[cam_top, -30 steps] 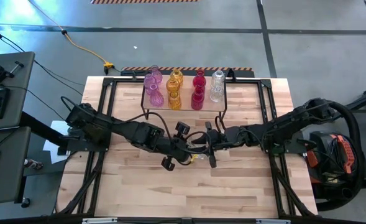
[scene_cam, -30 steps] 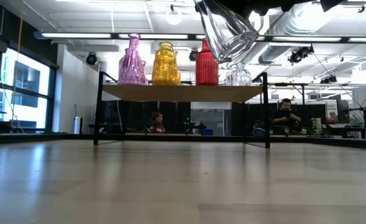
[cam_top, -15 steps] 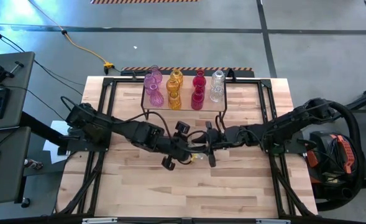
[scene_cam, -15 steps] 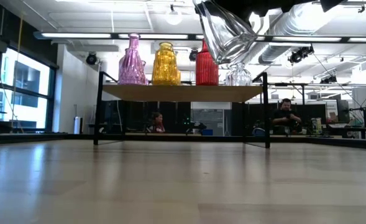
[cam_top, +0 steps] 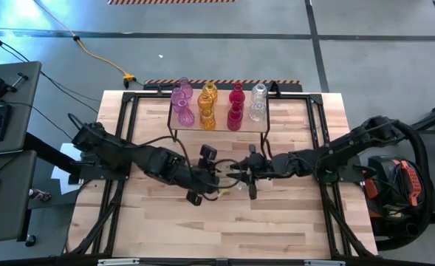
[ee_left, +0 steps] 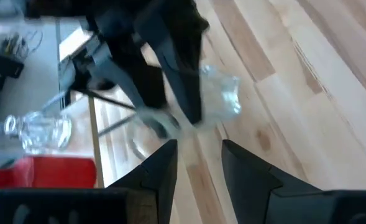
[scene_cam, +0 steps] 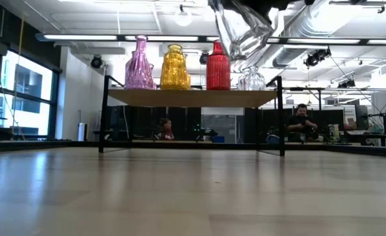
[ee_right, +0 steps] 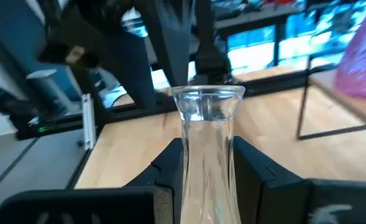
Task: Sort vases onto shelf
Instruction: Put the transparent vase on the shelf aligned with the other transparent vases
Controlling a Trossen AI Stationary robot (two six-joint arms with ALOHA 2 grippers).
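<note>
Left gripper [cam_top: 216,179] has backed off, fingers parted; right gripper [ee_right: 201,163] clasps clear vase [ee_right: 205,144], shown in wrist view.

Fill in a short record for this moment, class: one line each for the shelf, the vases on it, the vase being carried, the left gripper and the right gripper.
shelf: low wooden board on black wire legs, at the table's far side
vases on shelf: pink, amber, red, clear, sorted by colour
carried vase: clear vase, lifted above the table
left gripper: open, empty, just beside the carried vase
right gripper: shut on the clear vase's neck
</note>
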